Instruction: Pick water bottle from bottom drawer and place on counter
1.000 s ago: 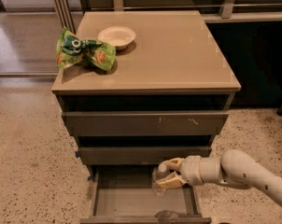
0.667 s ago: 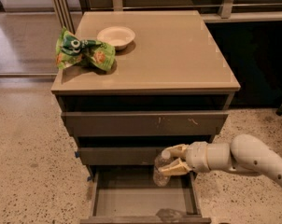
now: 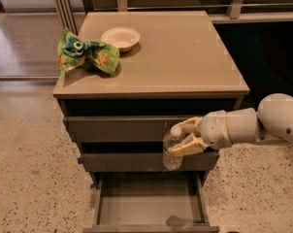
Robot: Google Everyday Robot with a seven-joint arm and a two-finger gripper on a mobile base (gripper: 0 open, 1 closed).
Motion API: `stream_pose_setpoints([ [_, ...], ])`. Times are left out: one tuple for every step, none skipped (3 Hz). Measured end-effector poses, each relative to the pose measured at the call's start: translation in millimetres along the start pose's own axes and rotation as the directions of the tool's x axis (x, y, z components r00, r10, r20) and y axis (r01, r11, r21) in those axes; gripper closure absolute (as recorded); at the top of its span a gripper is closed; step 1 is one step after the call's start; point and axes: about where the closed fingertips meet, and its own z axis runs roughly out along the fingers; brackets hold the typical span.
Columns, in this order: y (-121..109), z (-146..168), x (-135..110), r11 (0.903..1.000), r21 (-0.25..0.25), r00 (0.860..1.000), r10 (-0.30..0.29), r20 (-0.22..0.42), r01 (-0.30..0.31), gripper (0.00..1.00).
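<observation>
My gripper (image 3: 185, 136) is shut on the water bottle (image 3: 171, 150), a small clear bottle with a white cap. I hold it upright in front of the cabinet's middle drawer front, above the open bottom drawer (image 3: 151, 207). The drawer tray shows nothing in it. The tan counter (image 3: 185, 57) lies above and behind the bottle. My white arm (image 3: 255, 125) reaches in from the right.
A green snack bag (image 3: 86, 56) and a white bowl (image 3: 120, 37) sit on the counter's far left. The upper drawer front (image 3: 117, 128) has pale scratches. Speckled floor (image 3: 30, 169) surrounds the cabinet. A dark area lies to the right.
My gripper has lifted the water bottle up out of the bottom drawer, from just above the tray to the height of the middle drawer front.
</observation>
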Motion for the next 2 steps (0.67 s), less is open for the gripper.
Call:
stream_pose_setpoints([
  [0.0, 0.0, 0.0, 1.0, 0.0, 1.0, 0.0, 0.0, 0.0, 1.0],
  [-9.3, -17.4, -27.1, 0.9997, 0.025, 1.0, 0.006, 0.017, -0.006, 1.0],
])
